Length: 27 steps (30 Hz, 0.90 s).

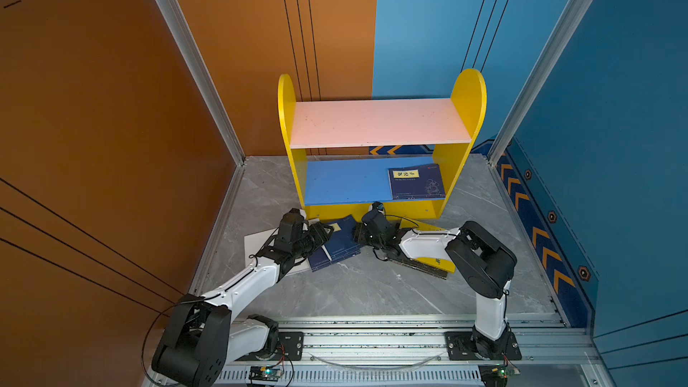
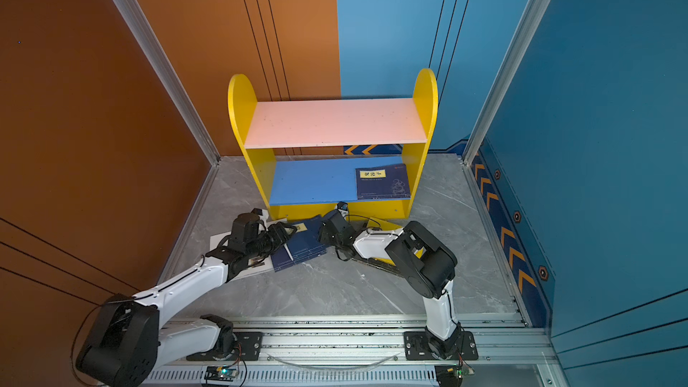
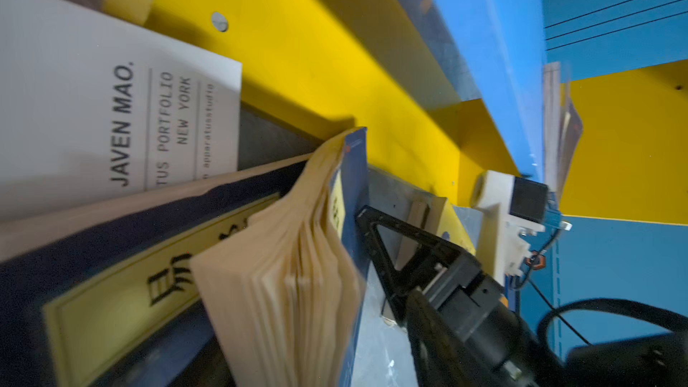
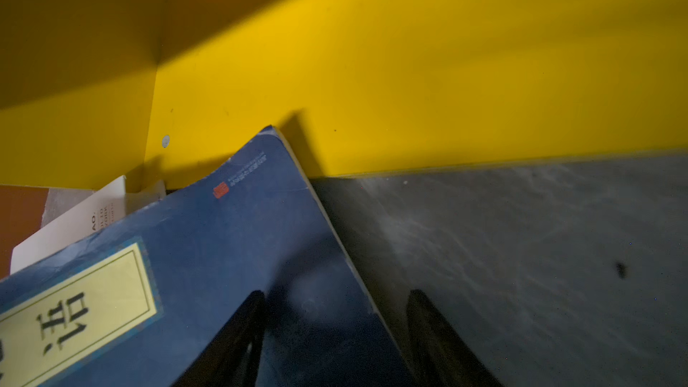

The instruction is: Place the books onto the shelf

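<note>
The right fingers (image 4: 242,333) are spread, straddling the edge of a navy paperback with a yellow title label (image 4: 231,255): one over its cover, one over the grey marble worktop (image 4: 521,255). Whether the left fingers (image 1: 323,233) are clenched I cannot tell. Only the left wrist view shows that book's cream pages fanned; the top views show another navy paperback (image 1: 417,182) flat on the blue lower board (image 1: 346,184) of the yellow-sided shelf (image 1: 469,98) at the worktop's far edge.
</note>
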Available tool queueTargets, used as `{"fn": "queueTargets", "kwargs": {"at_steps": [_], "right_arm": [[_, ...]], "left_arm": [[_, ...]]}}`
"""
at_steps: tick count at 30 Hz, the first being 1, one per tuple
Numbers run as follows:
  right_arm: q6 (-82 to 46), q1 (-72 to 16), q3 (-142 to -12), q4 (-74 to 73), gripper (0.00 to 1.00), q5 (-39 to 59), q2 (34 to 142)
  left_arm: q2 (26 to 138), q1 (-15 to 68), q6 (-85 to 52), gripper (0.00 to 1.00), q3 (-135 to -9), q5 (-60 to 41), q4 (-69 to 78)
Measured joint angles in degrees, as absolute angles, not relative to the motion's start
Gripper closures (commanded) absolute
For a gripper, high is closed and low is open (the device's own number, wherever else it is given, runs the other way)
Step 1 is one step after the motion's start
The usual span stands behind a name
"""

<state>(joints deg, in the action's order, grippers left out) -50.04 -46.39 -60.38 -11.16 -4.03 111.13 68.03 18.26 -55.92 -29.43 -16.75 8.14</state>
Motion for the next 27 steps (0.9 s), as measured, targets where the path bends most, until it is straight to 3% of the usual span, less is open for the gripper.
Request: {"fn": "queueTargets", "kwargs": {"at_steps": [27], "right_arm": [[-50.72, -46.39, -60.6, -12.32, 0.39, -2.5, 111.66]], "left_arm": [[62.67, 18.04, -69.56, 0.17, -26.65, -19.14, 22.04]]}}
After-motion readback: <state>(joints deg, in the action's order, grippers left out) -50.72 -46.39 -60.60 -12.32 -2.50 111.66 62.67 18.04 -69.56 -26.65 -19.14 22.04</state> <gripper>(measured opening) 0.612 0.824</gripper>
